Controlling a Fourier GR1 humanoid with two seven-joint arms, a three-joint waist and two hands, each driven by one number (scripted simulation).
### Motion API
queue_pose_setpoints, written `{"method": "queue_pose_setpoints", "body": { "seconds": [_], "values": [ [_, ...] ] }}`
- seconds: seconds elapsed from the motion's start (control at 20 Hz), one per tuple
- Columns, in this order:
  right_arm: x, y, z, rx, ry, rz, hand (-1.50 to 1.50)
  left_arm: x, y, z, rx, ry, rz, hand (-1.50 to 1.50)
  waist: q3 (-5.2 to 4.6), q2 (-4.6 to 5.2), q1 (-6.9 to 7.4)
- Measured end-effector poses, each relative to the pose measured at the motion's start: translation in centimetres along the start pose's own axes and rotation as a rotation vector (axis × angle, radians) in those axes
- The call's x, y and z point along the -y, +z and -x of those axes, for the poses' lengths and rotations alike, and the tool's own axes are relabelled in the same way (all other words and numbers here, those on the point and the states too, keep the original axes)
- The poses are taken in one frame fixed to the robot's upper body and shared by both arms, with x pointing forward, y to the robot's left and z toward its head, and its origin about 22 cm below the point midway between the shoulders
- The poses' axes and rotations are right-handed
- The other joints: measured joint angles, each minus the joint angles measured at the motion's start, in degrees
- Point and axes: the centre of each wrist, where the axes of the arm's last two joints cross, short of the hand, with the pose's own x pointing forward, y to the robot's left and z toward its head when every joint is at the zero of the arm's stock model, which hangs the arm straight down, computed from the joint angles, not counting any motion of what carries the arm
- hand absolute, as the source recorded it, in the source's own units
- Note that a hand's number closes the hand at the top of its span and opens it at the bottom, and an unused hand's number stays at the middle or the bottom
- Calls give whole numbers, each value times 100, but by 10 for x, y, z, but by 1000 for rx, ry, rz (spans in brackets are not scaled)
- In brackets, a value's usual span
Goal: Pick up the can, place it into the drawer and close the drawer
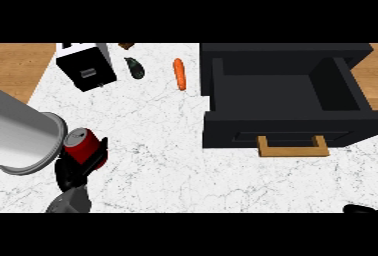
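My left hand (77, 167) is curled round the red can (83, 144) at the left of the bench (155, 145), well apart from the open black drawer (284, 85). My right hand (360, 209) barely shows at the lower right; its state cannot be told. Risk: during transfer the can may strike the drawer's front wall if carried too low.

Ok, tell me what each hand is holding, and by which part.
The left hand curls round the red can, gripping its side. The right hand barely shows; its hold cannot be told.
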Motion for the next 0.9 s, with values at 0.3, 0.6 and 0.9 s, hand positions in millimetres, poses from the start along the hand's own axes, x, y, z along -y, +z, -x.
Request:
{"method": "queue_pose_setpoints", "body": {
  "seconds": [0.3,0.6,0.9],
  "values": [
    [0,3,1,10,7,-4,-150,2,-15,-6,38,22,38,150,-2,2,2],
    [-7,2,-4,20,5,-8,-150,65,-12,-15,41,30,329,150,-7,15,-81],
    [-12,-1,-4,27,17,9,-150,121,-17,-41,47,60,563,150,-5,15,-55]
  ]
}}
